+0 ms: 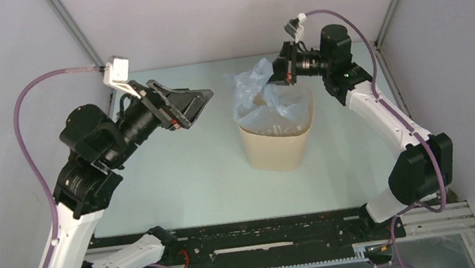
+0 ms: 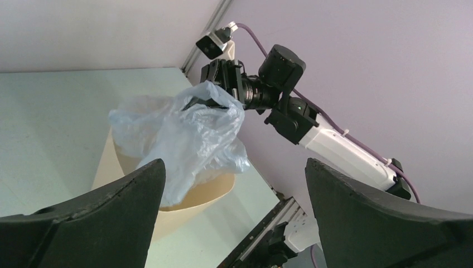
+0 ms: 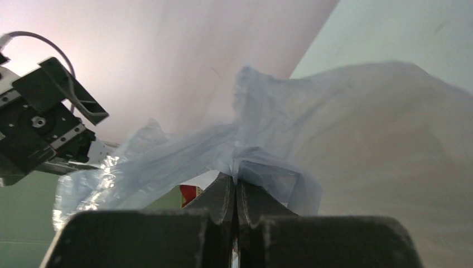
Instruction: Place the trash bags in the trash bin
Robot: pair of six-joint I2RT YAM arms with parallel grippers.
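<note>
Cream-beige plastic bin with rounded-square rim [image 1: 278, 149] upright on pale worktop [image 1: 178, 176], mid-width, nearer far edge. Thin, translucent pale-blue plastic bag [image 1: 251, 92] partly in: lower part down inside bin, upper part bunched above rim, spilling toward far-left side. Right claw [image 1: 277, 73] pinched tight on bag's top fold, above bin's far rim; wrist view shows fingers pressed together, film caught between. Left claw [image 1: 205, 101] spread wide, gripping nothing, raised left of bin, apart from bag.
</note>
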